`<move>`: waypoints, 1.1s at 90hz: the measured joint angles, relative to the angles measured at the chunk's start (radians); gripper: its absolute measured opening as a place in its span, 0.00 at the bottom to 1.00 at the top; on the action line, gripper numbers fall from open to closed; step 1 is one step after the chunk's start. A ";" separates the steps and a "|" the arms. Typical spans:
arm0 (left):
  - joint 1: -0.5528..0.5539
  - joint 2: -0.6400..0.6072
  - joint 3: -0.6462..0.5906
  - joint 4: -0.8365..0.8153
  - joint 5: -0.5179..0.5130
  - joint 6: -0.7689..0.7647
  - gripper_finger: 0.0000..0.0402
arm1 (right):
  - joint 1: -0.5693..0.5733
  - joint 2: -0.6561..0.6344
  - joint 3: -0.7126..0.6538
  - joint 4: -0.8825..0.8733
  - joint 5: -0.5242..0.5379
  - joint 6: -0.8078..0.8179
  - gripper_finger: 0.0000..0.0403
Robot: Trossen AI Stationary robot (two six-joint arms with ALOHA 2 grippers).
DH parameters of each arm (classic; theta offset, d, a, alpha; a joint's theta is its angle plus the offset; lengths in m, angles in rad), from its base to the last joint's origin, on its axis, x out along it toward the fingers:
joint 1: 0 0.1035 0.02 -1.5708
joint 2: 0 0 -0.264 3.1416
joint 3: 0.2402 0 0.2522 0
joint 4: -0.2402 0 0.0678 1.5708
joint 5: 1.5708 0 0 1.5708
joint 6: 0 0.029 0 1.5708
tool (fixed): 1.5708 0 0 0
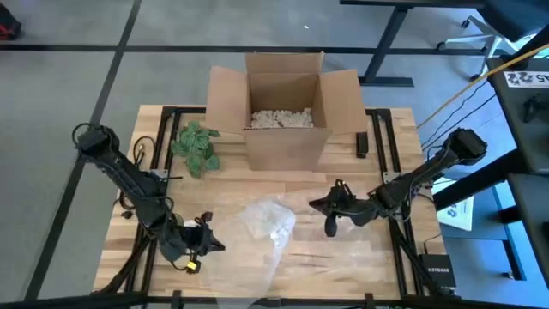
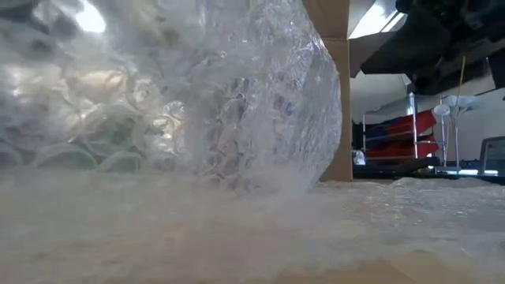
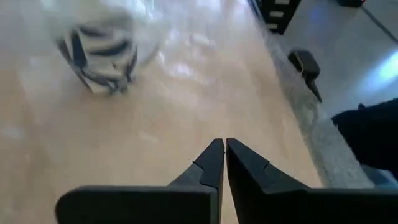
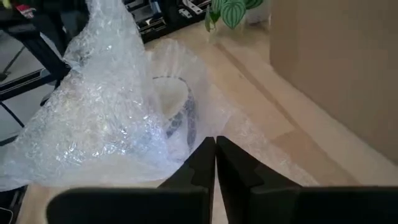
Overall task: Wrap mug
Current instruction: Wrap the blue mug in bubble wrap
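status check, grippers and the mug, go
Left gripper shut, empty, front-left of table. Right gripper shut, empty, at edge of bubble wrap. Mug on its side, part-covered by the wrap. Cardboard box behind, nothing blocking.

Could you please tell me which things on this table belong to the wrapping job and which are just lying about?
Job: mug, half covered; bubble wrap; left gripper and right gripper, fingers shut, holding nothing.

Lying about: cardboard box of packing fill; leafy plant; small black device.
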 joint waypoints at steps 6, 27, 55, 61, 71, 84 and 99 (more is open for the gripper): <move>0.013 0.012 0.000 0.000 0.015 -0.017 0.02 | 0.000 0.000 0.000 0.010 0.006 0.001 0.00; 0.066 0.018 0.000 0.015 0.089 -0.090 0.17 | 0.002 0.000 0.001 0.029 -0.008 0.002 0.00; 0.056 0.018 0.000 0.232 0.204 -0.046 0.33 | 0.002 0.000 0.001 0.040 -0.036 -0.024 0.00; 0.040 0.018 0.000 0.234 0.221 -0.046 0.34 | 0.002 0.000 0.001 0.039 -0.037 -0.024 0.00; 0.010 0.024 0.001 0.234 0.210 -0.040 0.34 | 0.002 0.000 0.001 0.039 -0.043 -0.029 0.00; -0.009 0.078 0.027 0.193 0.184 0.010 0.33 | 0.002 0.000 0.001 0.039 -0.048 -0.044 0.00; -0.008 0.183 0.070 0.102 0.183 0.002 0.32 | 0.002 0.000 0.001 0.036 -0.063 -0.048 0.00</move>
